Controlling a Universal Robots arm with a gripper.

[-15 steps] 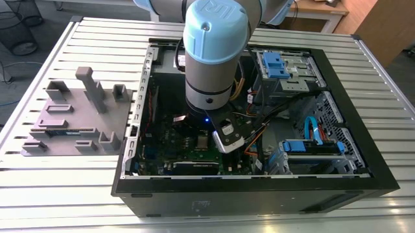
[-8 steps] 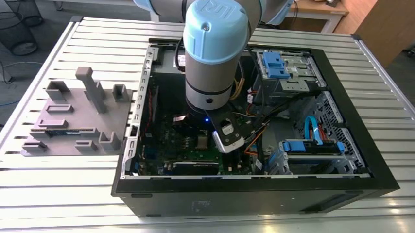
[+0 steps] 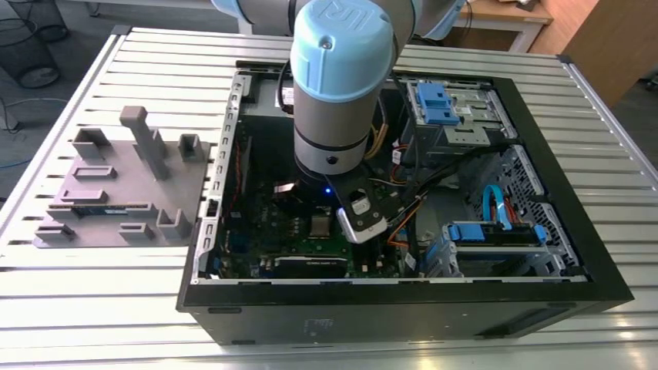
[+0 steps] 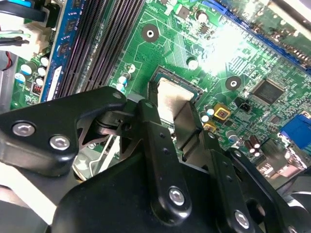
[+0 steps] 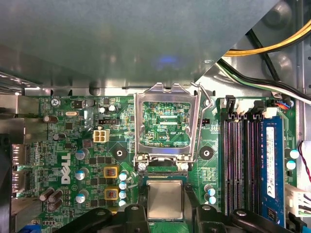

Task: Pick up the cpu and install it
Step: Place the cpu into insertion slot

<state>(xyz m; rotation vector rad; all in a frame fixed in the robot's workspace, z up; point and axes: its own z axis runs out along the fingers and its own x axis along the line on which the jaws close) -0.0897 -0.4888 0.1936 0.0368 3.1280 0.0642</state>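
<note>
Between the end effector's fingers (image 5: 141, 196), the cpu (image 5: 165, 200) lies flat, silver face up.

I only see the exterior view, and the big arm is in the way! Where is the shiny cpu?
Observer: In the first wrist view the cpu is gripped on two sides by the tool, down at the socket.
Operator: Is the socket's lid open?
Observer: Yes. The metal socket frame is flipped open, right beside the cpu.
Operator: Is any memory plugged in?
Observer: One blue memory stick is in its slot. The black slots next to it are empty.
</note>
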